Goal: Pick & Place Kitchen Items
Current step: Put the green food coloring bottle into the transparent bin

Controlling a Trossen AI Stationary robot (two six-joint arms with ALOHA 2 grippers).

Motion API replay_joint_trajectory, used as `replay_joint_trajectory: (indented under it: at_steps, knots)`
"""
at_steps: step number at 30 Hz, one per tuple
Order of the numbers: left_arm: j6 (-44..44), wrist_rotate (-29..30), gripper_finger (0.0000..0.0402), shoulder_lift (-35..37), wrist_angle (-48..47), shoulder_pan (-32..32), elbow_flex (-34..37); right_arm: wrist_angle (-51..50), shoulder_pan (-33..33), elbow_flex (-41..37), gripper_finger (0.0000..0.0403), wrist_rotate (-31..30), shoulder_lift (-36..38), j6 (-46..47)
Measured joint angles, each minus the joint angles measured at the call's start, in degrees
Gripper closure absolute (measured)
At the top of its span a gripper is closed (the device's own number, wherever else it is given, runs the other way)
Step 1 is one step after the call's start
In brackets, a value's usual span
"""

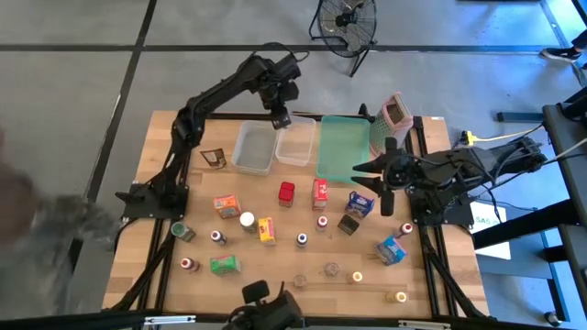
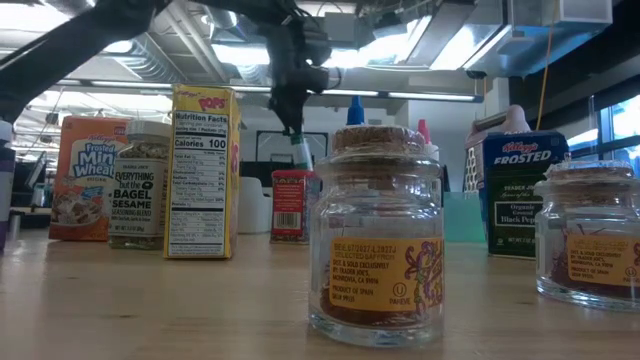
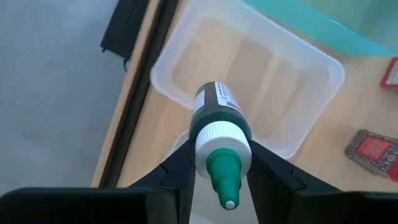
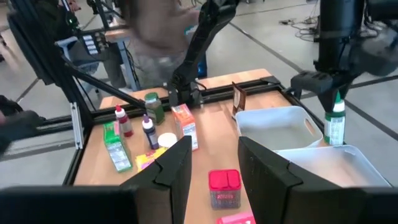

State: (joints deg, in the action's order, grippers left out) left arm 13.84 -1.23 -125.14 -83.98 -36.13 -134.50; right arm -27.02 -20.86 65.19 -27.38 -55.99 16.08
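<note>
Overhead, a wooden bench [image 1: 147, 220] carries two dark arms and a scatter of small groceries. At its far side stand a flat green tray [image 1: 343, 147], two clear plastic tubs side by side, the left tub [image 1: 254, 148] and the right tub [image 1: 295, 143], and a perforated plastic basket [image 1: 394, 121] with a pink rim, just right of the tray.

The left arm reaches from the bench's left edge to the far side, its left claw [image 1: 281, 118] hanging above the tubs, about over the seam between them. It is clamped on a green-capped squeeze bottle [image 3: 221, 134], a small dark bottle with a white collar and a green nozzle, pinched at the collar between both fingers [image 3: 177, 177] and held clear of the tubs, nozzle up.

The right arm lies along the right side, its right claw [image 1: 360, 168] at the tray's near right corner, fingers spread and holding nothing.

Nearer the middle stand an orange Frosted Mini-Wheats box [image 1: 226, 204], a red spice tin [image 1: 287, 193], a red box [image 1: 319, 193], a yellow Pops box [image 1: 267, 230], a green box [image 1: 225, 265] and a blue box [image 1: 392, 249].

Smallest are the cork-topped saffron jar [image 2: 378, 235] close to the low camera and the everything bagel seasoning jar [image 2: 140, 185].

At the far left edge of the overhead view, a person [image 1: 41, 225] shows as a blur.
</note>
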Motion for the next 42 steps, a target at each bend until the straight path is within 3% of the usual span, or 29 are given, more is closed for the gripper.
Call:
replay_joint_trajectory:
  at_steps: [22, 42]
  knots:
    - [-0.96, 2.52, 0.0287, -5.23, 4.71, 1.16, -0.02, 0.21, 0.35, 0.0, 0.027, 0.48, -0.23, -1.58]
    - [-2.55, 6.73, 0.0287, -9.94, 2.7, 1.8, 0.07, -0.03, 1.05, 0.0, 0.027, 1.03, -0.19, -1.97]
